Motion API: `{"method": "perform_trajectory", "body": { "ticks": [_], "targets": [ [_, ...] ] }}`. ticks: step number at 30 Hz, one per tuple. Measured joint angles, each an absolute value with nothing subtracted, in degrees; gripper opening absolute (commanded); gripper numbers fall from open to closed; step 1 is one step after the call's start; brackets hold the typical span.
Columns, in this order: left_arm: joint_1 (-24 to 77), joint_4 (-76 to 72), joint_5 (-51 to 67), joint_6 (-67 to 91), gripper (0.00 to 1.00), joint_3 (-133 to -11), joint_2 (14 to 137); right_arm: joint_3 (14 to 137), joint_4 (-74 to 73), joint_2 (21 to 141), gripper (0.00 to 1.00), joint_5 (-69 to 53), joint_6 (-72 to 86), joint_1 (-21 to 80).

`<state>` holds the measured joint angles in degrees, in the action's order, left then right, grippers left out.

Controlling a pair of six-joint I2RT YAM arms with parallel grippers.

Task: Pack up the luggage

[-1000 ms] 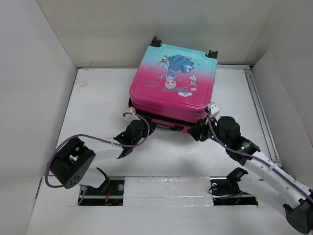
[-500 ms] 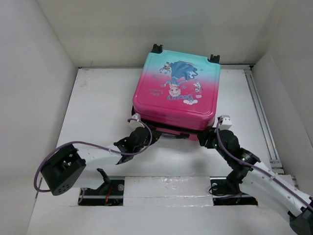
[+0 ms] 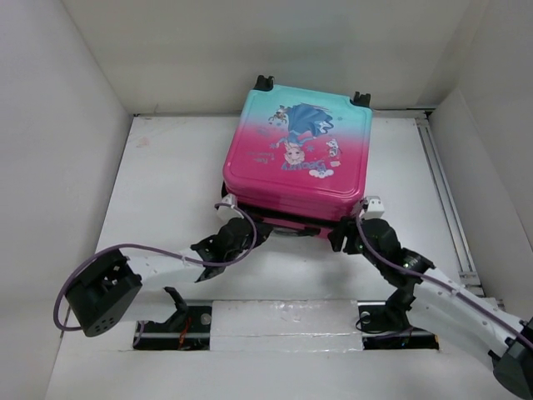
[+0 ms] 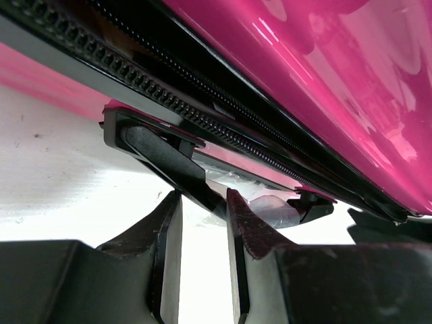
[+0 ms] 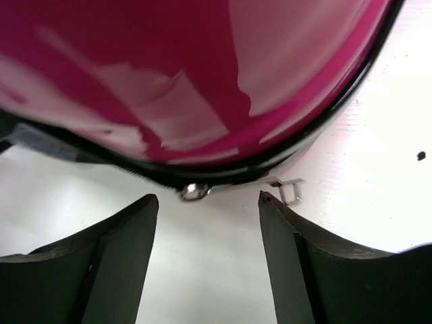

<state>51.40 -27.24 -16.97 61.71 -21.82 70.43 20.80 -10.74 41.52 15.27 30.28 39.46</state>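
Note:
The luggage, a pink-to-teal suitcase with a cartoon print, lies flat at the back middle of the table with its halves together. My left gripper is at its near left edge. In the left wrist view the gripper is shut on the black handle at the fingertips, below the zipper. My right gripper is at the near right corner. In the right wrist view it is open and holds nothing, with the silver zipper slider and pull tab just ahead of its tips.
White walls box in the table on the left, back and right. A metal rail runs along the right side. The arm bases and purple cables lie along the near edge.
The suitcase has shifted slightly toward the near edge. My right gripper has dropped lower at the near right corner. My left arm's elbow has swung down-left.

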Motion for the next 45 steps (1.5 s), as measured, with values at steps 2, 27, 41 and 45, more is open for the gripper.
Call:
{"method": "perform_trajectory", "body": {
  "ticks": [2,27,41,45],
  "targets": [
    [51.4,-27.2,-17.0,61.7,0.00,-21.7,70.2,20.8,-12.8,38.1,0.68,14.5,30.5,39.9],
    [51.3,-25.4,-16.1,57.2,0.00,-19.7,63.9,24.4,-18.9,33.9,0.70,16.3,34.1,41.7],
    [51.3,-25.5,-15.4,57.1,0.00,-19.5,64.3,21.7,-10.9,42.5,0.19,19.8,29.0,42.1],
    [51.3,-25.9,-15.1,57.1,0.00,-19.5,65.7,20.3,-9.1,41.7,0.00,20.6,29.0,42.4]
  ]
}}
